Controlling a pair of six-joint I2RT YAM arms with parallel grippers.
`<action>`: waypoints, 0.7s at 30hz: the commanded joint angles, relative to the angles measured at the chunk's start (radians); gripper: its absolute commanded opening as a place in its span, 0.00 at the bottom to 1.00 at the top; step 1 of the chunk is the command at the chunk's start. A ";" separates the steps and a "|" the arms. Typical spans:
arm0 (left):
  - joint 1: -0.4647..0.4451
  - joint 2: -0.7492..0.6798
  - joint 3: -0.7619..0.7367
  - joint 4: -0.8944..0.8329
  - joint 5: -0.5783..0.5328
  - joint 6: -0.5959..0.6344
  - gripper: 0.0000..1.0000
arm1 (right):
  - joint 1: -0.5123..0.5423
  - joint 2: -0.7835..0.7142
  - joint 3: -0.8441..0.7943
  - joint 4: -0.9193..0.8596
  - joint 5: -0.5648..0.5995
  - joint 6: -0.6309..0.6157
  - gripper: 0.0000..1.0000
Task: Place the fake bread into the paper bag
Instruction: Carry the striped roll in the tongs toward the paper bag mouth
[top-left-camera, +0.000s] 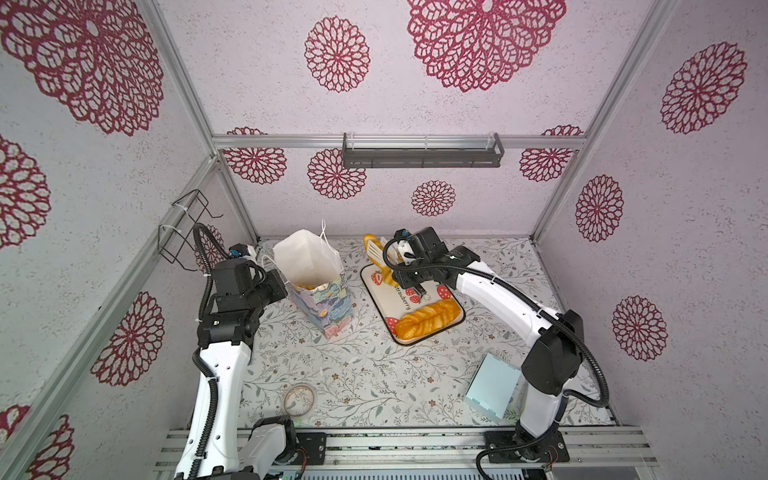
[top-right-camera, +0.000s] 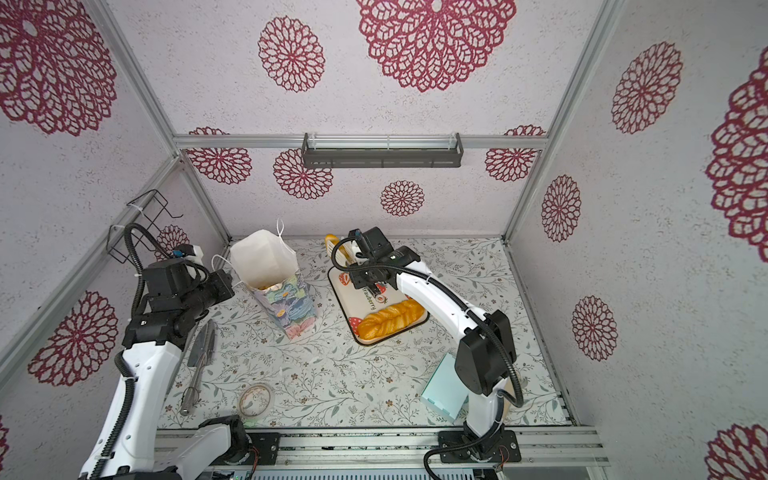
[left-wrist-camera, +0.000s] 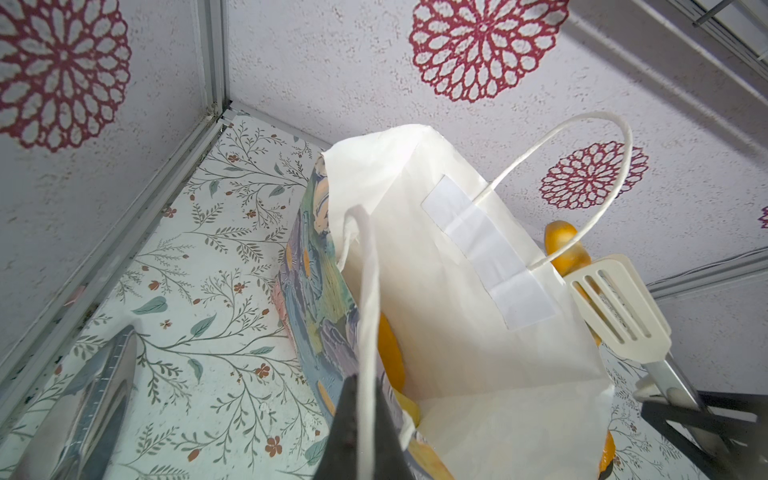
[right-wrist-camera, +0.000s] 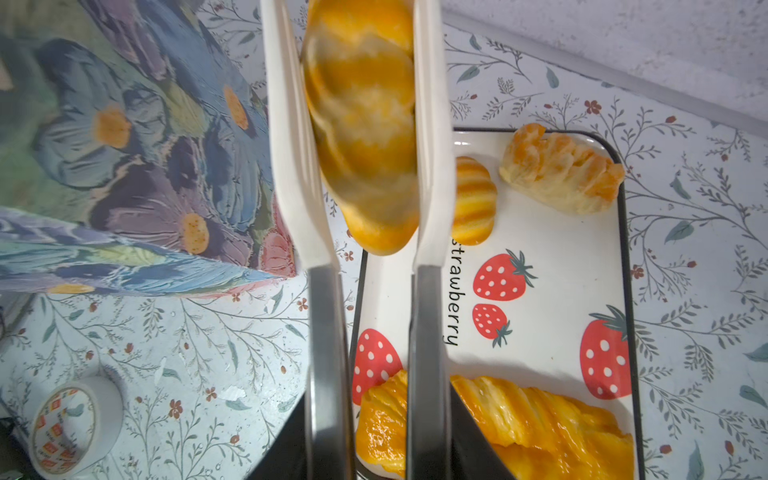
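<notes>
At the table's far side, we saw the bag standing upright with its mouth open. Golden bread pieces lay low inside it. The left fingers were pressed together on the bag's near handle.

Beside the bag, the tray held a bun and a pastry at its far end. A braid lay at the near end, its long axis across the tray's length.

The right fingers pinched the tongs. The tongs clamped a long bread between their white blades. Its long axis ran along the tongs' arms, with one rounded end pointing back toward the fingers. We saw it held in the air beside the bag's mouth, not over it.
</notes>
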 joint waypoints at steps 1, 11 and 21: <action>0.008 0.001 -0.009 0.010 0.008 -0.002 0.01 | -0.003 -0.088 -0.007 0.086 -0.043 0.018 0.39; 0.008 0.001 -0.010 0.011 0.008 -0.002 0.01 | -0.002 -0.184 -0.091 0.208 -0.160 0.031 0.39; 0.007 0.007 -0.010 0.013 0.012 -0.004 0.01 | 0.002 -0.248 -0.147 0.294 -0.233 0.040 0.40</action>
